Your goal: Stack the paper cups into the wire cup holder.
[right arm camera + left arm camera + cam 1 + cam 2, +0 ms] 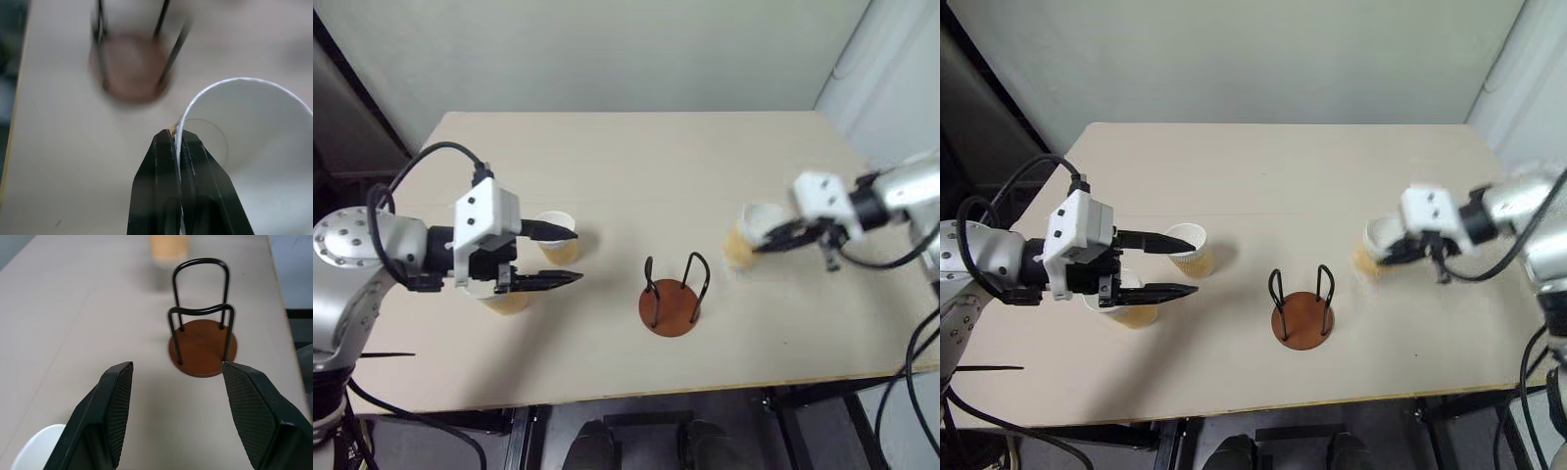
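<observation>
Three paper cups are present: one paper cup (1185,248) standing upright near the left side of the table (1263,157), a second paper cup (1131,308) close beside it and partly hidden, and a third paper cup (1378,245) toward the right. One wire cup holder (1302,311), with two black wire loops on a single round base. One table.

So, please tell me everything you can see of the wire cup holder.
The wire cup holder has a round reddish-brown disc base, wood by the look, and two thin black wire loops rising upright from it. It stands upright on the table near its front edge, between the two grippers. It holds no cup, and nothing touches it but the table.
</observation>
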